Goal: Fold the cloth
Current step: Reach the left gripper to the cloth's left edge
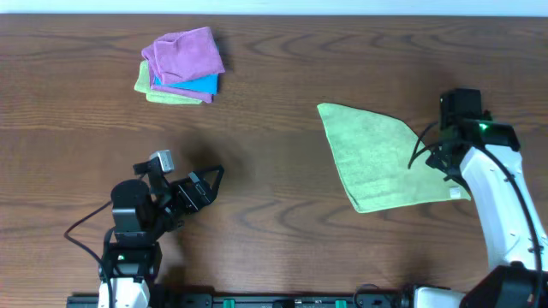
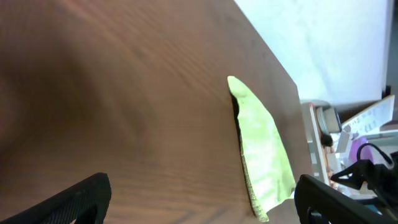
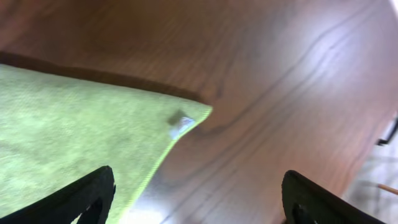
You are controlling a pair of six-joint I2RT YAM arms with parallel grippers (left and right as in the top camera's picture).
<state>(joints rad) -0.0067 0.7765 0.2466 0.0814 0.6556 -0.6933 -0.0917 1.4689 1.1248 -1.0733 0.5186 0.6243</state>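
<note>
Overhead view showed you the green cloth (image 1: 381, 158) lying spread on the table (image 1: 274, 248), right of centre. Your right gripper (image 1: 438, 158) hung at the cloth's right edge. In the right wrist view its fingers (image 3: 81, 199) stood wide apart and held nothing, over the corner that carried a small tag (image 3: 181, 124). Your left gripper (image 1: 210, 184) sat at the near left, well apart from the cloth, its jaws also wide and empty. A pile of cloths (image 1: 181, 67) lay at the far left.
</note>
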